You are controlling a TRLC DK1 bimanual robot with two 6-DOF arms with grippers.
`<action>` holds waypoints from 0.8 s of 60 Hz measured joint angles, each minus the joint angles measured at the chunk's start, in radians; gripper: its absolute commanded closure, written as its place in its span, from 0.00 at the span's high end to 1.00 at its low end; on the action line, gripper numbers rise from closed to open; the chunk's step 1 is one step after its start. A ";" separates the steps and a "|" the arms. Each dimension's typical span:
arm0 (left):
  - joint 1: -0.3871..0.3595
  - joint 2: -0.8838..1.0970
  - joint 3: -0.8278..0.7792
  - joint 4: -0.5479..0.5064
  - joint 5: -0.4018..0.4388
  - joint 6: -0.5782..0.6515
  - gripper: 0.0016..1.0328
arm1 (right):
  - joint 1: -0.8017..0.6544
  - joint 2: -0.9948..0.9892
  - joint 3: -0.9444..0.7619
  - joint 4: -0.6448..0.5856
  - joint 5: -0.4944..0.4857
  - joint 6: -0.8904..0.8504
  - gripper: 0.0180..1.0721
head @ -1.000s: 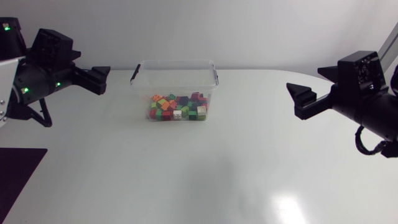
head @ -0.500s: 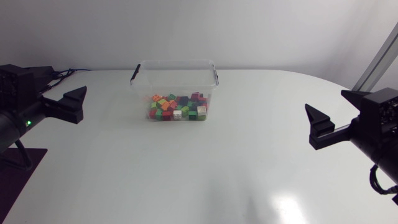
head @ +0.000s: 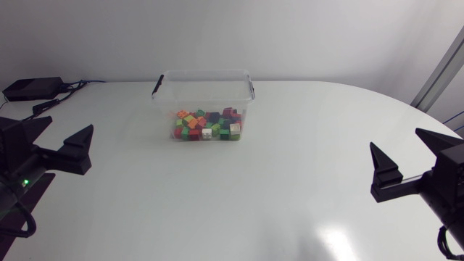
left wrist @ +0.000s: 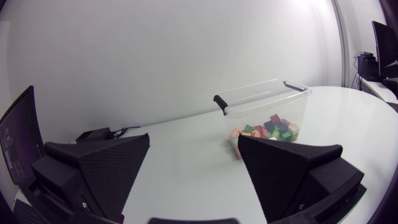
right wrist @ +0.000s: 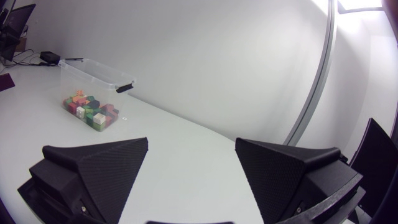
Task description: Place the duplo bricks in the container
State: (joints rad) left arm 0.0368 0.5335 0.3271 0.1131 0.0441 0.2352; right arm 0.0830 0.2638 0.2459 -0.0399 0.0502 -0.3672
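I place everything by the clear container (head: 205, 73), which stands open at the top on the white table (head: 261, 196). The duplo bricks (head: 206, 125) lie inside it, a loose heap of green, red, orange, dark and white pieces spread over its floor. A black clip handle (head: 157, 85) sits on the rim at each short end. My left claw (head: 71, 122) hangs over the table well to the left of the container and nearer the front edge than the container is. Its two wedge fingers are spread wide apart and grip nothing. From my left wrist the container shows ahead of the claw, through the gap and over toward the right finger, well apart from the tips. My right claw (head: 396, 138) is farther off, well to the right of the container and in front of it, close to the table's edge on that side. Its fingers too stand wide apart and hold nothing. From my right wrist the container sits far ahead, out beyond the left finger, with the coloured bricks showing through its clear wall. Neither claw touches the container or any brick. Behind and well to the left of the container, at the table's far corner, lies a small black box (head: 29, 88), and a dark cable (head: 76, 83) runs from it along the back edge toward the container.
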 measured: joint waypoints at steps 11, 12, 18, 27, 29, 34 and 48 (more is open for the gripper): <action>0.001 -0.093 -0.061 -0.015 -0.001 -0.040 0.96 | -0.010 -0.053 -0.034 -0.009 -0.001 0.031 0.96; 0.001 -0.101 -0.066 -0.017 -0.001 -0.045 0.96 | -0.012 -0.057 -0.038 -0.009 -0.001 0.035 0.96; 0.000 -0.153 -0.092 -0.029 -0.002 -0.061 0.96 | -0.018 -0.080 -0.066 -0.009 -0.004 0.068 0.96; -0.003 -0.230 -0.139 -0.048 -0.008 -0.091 0.94 | -0.031 -0.117 -0.094 -0.005 -0.017 0.121 0.96; -0.005 -0.248 -0.149 -0.053 -0.009 -0.101 0.94 | -0.034 -0.126 -0.101 -0.003 -0.020 0.134 0.96; -0.010 -0.291 -0.172 -0.062 -0.018 -0.114 0.94 | -0.040 -0.145 -0.120 -0.001 -0.024 0.163 0.96; -0.021 -0.411 -0.239 -0.087 -0.027 -0.162 0.94 | -0.060 -0.203 -0.171 0.014 -0.032 0.249 0.96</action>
State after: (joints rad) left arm 0.0162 0.1223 0.0883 0.0265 0.0170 0.0734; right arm 0.0235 0.0608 0.0750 -0.0261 0.0177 -0.1181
